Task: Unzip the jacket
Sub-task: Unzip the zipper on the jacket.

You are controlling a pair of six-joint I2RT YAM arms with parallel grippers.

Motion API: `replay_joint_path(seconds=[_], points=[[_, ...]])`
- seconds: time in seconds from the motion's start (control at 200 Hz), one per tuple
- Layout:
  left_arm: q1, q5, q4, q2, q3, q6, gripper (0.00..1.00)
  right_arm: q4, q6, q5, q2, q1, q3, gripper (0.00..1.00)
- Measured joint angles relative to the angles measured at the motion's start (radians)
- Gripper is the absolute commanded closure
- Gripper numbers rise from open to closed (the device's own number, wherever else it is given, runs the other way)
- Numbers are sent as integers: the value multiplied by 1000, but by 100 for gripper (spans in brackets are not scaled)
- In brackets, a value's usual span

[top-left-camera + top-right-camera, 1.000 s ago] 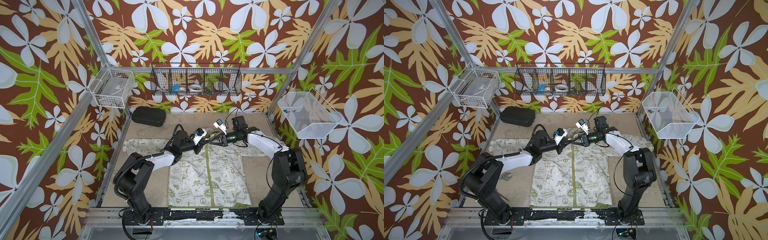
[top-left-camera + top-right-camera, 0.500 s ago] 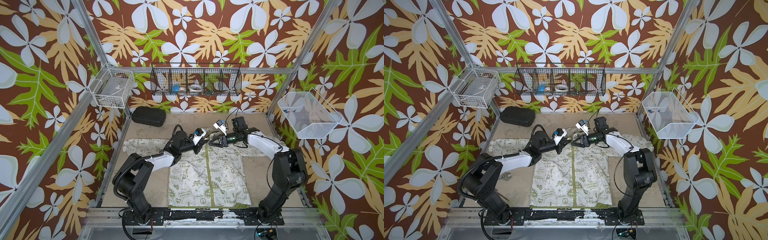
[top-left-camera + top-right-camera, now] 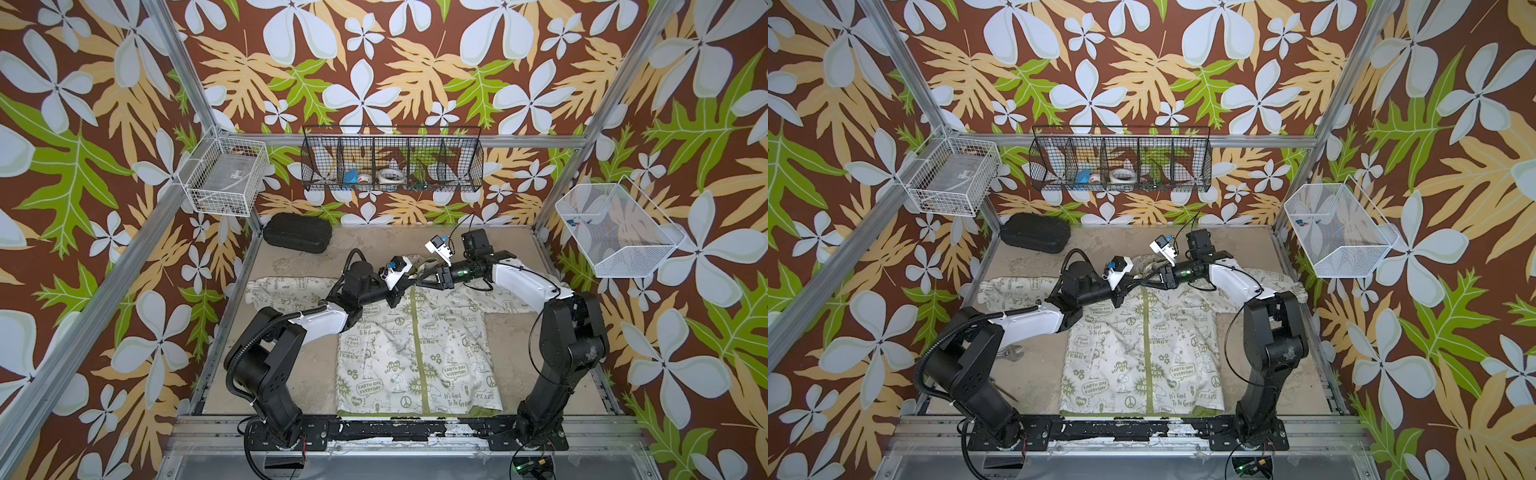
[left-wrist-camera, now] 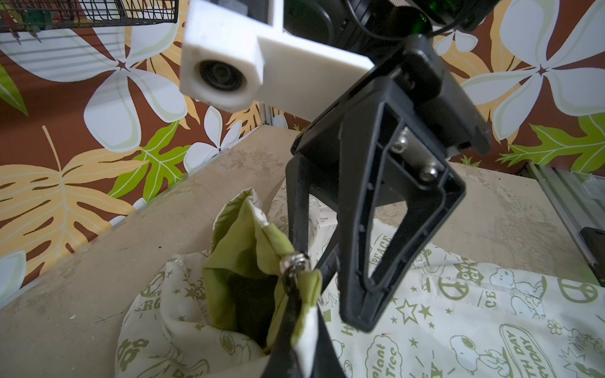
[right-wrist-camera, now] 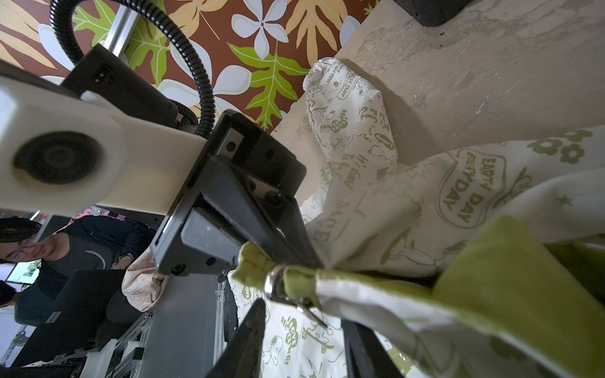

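In both top views the jacket (image 3: 374,365) (image 3: 1100,365) lies flat, front up, on the tabletop (image 3: 515,365) (image 3: 1034,374). Its body spreads from the two grippers back toward the arm bases, and its hood is bunched just beyond them. The left gripper (image 3: 405,284) (image 3: 1133,286) and the right gripper (image 3: 420,281) (image 3: 1147,283) meet tip to tip at the neck, over the top end of the olive zipper strip (image 3: 420,365) (image 3: 1148,365). The strip runs closed from there to the hem. From this height neither gripper's jaws can be read. A black case (image 3: 298,232) sits well behind the left gripper, apart from the cloth.

In the left wrist view the left gripper (image 4: 299,330) is clamped thin on the jacket's front edge, a fold of cream and green cloth pinched between its fingers. The metal zipper slider (image 4: 294,263) sits just past its tips. The right gripper (image 4: 327,281) faces it with jaws standing apart, one fingertip close to the slider; whether they touch I cannot tell. The green-lined hood (image 4: 235,235) rises just beside the slider.

In the right wrist view the right gripper (image 5: 304,330) is partly open and holds nothing. The slider (image 5: 274,283) hangs just ahead of its gap, and the pull tab (image 5: 311,312) dangles between its fingers with no contact that I can make out. Opposite, the left gripper (image 5: 294,252) nips the green collar tip beside the slider. A sleeve (image 5: 347,108) lies on the tabletop beyond the left gripper.
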Motion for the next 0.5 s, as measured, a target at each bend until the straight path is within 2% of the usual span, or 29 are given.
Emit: replay_joint_path(seconds=[0.451, 0.501], points=[[0, 2, 1, 1, 0, 0, 100, -2, 11, 15, -4, -2, -4, 84], [0, 0, 1, 3, 0, 0, 100, -3, 17, 16, -4, -2, -4, 91]])
